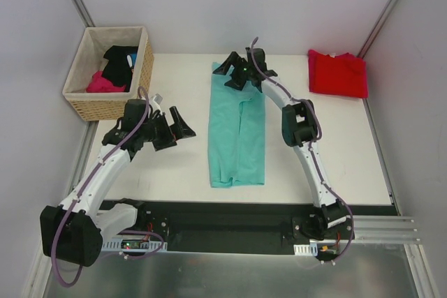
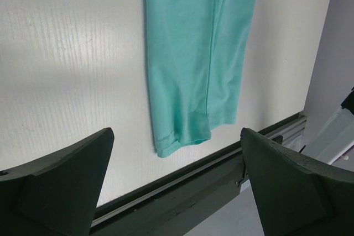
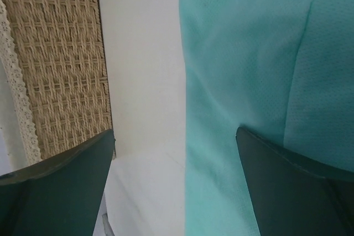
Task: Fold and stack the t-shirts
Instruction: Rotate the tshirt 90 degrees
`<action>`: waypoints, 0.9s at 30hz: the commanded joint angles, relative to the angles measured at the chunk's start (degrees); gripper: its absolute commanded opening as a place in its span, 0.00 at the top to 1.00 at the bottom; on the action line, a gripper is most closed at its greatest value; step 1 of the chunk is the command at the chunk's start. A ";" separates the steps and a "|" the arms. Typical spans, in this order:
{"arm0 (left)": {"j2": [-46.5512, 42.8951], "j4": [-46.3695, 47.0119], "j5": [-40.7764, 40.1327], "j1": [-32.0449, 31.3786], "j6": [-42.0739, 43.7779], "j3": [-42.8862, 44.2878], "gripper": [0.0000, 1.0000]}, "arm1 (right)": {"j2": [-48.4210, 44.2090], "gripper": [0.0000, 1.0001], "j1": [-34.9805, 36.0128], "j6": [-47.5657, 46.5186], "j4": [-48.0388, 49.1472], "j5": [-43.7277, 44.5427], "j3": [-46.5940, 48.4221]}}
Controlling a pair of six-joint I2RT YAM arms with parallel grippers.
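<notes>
Teal trousers are laid lengthwise on tabletop (image 1: 174, 169), right of basket (image 1: 98, 107); red t-shirt (image 1: 338, 73) is placed further right, apparently folded. Left gripper (image 1: 174, 128) and right gripper (image 1: 232, 73) are held spread, nothing pinched.

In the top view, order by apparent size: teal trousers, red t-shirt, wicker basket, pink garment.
1. teal trousers and wicker basket, too alike to rank.
2. red t-shirt.
3. pink garment, partly hidden.

Left arm (image 1: 98, 169) bent, jaws spread wide, empty; right arm (image 1: 312, 164) stretched forward, jaws likewise wide, empty.
</notes>
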 commanded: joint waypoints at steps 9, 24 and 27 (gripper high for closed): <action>4.49 5.21 4.73 1.22 3.51 5.14 0.01 | -32.80 0.03 0.24 -15.56 1.81 3.04 -24.23; -4.37 15.84 8.61 -1.93 -3.95 -21.03 0.01 | -89.43 0.03 6.64 -24.56 -21.50 31.60 -85.13; -8.32 16.29 7.65 -3.61 -5.80 -25.08 0.01 | -94.95 0.03 8.49 -22.45 -23.00 33.46 -91.29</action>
